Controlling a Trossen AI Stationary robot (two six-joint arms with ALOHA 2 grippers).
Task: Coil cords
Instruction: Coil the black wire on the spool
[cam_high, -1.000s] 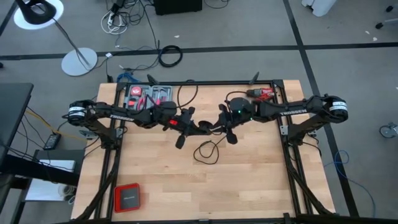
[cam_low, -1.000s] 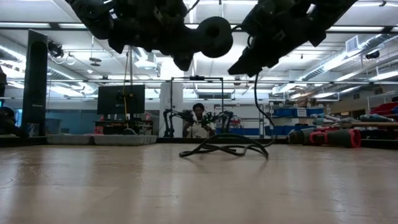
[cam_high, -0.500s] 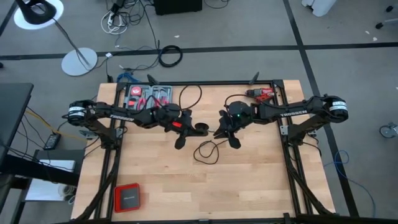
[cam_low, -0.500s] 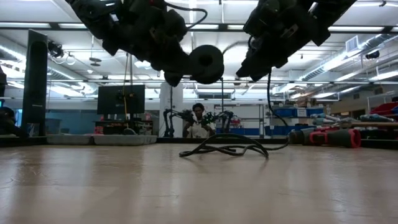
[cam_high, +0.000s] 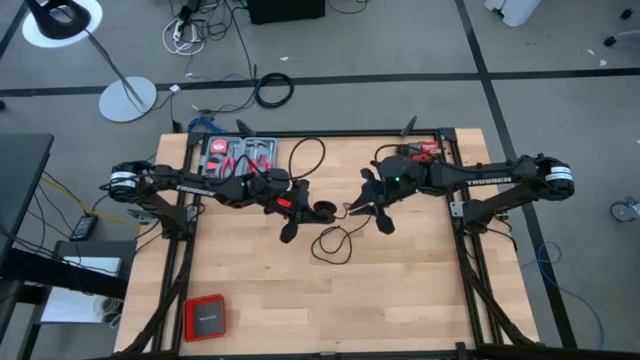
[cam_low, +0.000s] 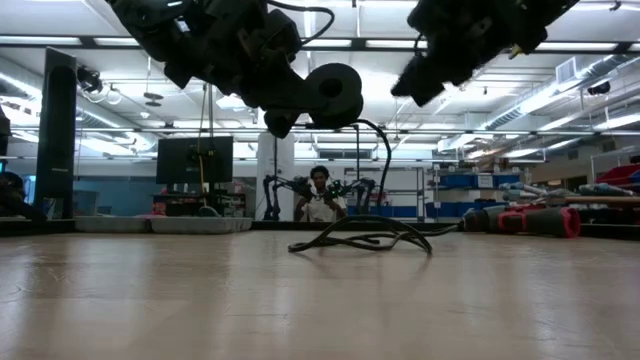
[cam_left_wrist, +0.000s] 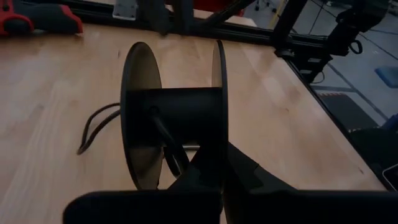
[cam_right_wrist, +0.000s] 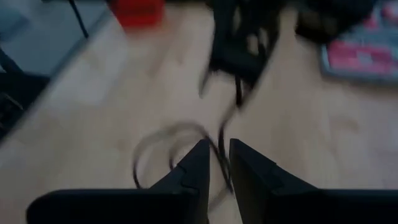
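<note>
The thin black cord (cam_high: 335, 243) lies in loose loops on the table's middle, also in the low view (cam_low: 360, 238). One stretch rises in an arc (cam_low: 385, 160) to a black spool (cam_high: 323, 211). My left gripper (cam_high: 303, 207) is shut on that spool above the table. My right gripper (cam_high: 363, 205) hovers just right of the spool. Its fingers are nearly closed, with nothing between them. My left gripper pinches one round flange of the spool at its rim (cam_left_wrist: 216, 163), coming level from the table's left. The spool is lifted clear, with its axis across the fingers. The cord's end sits at the hub (cam_left_wrist: 158, 124). My right gripper has nothing between its two fingertips, coming from the table's right and slanting down. The cord runs from the spool down to the table and is slack; its loops (cam_right_wrist: 165, 146) lie on the table below.
A red drill (cam_high: 420, 150) lies at the table's far right, also in the low view (cam_low: 540, 218). A red tool tray (cam_high: 240, 152) is at the far left and a red box (cam_high: 205, 317) at the near left corner. A person stands far behind the table (cam_low: 320, 190).
My right gripper has drawn back toward the table's right edge and risen. The cord that hung straight from it now arcs over from the spool. My left gripper has lowered the spool a little toward the table's left and near edges and turned it. The loops on the table have stayed.
</note>
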